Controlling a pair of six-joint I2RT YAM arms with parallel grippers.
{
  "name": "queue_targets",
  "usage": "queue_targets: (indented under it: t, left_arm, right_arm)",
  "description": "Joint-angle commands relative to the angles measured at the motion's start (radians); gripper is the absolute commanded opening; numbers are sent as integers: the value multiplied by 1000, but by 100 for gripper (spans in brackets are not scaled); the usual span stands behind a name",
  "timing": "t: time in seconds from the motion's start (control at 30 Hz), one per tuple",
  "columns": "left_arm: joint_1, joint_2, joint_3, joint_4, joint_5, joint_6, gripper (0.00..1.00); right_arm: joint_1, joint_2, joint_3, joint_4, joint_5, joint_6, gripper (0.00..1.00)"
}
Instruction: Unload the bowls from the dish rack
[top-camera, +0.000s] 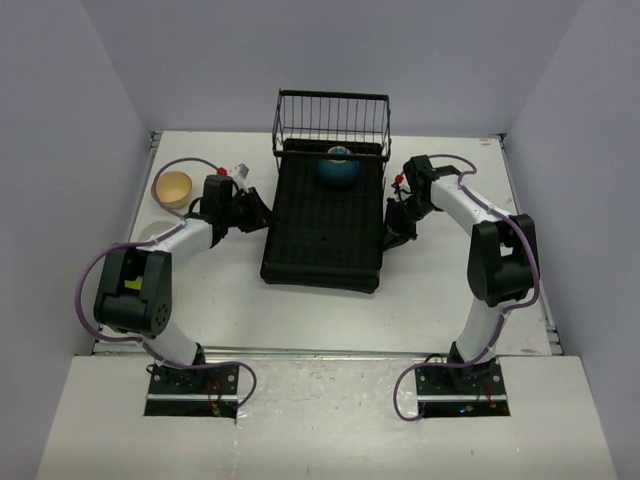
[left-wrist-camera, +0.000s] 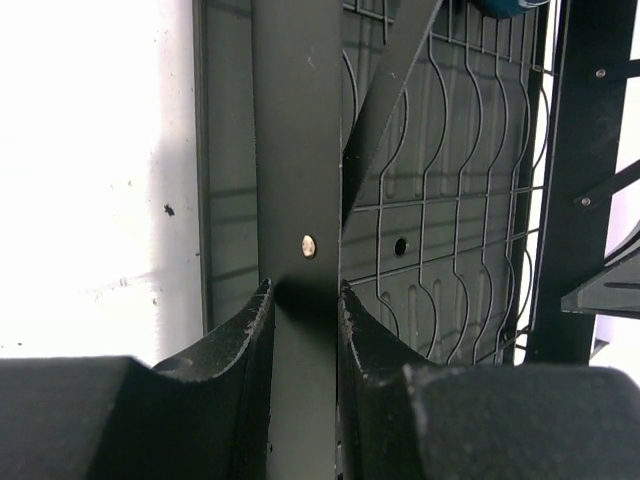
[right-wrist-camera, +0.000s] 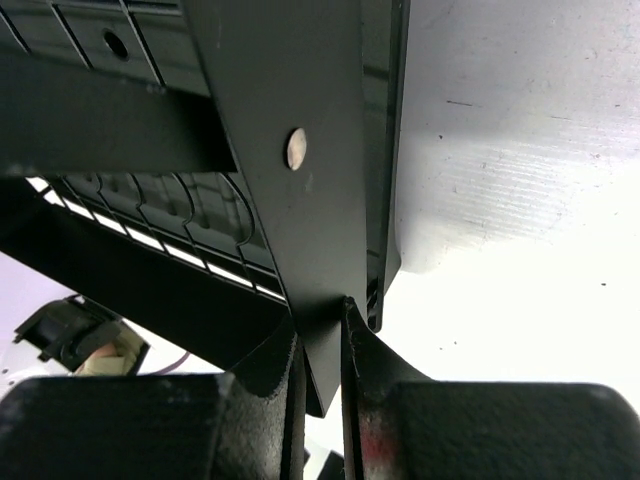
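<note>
**A:** Where is the dish rack (top-camera: 322, 225), and how do its edges lie?

**B:** It lies mid-table, long sides running away from the arm bases. Its wire basket (top-camera: 332, 122) stands at the far end, close to the back wall.

**A:** And the bowls?

**B:** I can see at least three, one of them a whitish bowl partly under the left arm. The dark blue bowl (top-camera: 338, 168) sits inside the rack at the far end, just in front of the basket. The cream bowl (top-camera: 174, 187) is out on the table (top-camera: 440, 300) near the far left corner, well apart from the rack and just beyond the left arm's wrist.

**A:** What is the left pincer (left-wrist-camera: 303, 300) doing?

**B:** It is at the rack's left long edge. Its fingers are pressed against both sides of a flat black strut (left-wrist-camera: 295, 150) of the rack, with no gap showing.

**A:** And the right pincer (right-wrist-camera: 320, 330)?

**B:** It mirrors that at the right long edge. It is closed almost completely, pinching the thin lower tip of another flat strut (right-wrist-camera: 290, 200), with the rack's rim just beside it.

**A:** What room is there for moving?

**B:** A broad strip of bare table runs between the rack's near edge and the arm bases. More shows to the right, past the right arm. On the left, the gap between the rack and the wall holds the left arm and the cream and whitish bowls. Walls close in the table on the left, far and right sides.
</note>
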Motion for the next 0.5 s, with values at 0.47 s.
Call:
queue_targets:
  t: [0.47]
  left_arm:
    - [-26,-37,-303,-197,26,-40,22]
  right_arm:
    - [-64,116,110,244,56,75,0]
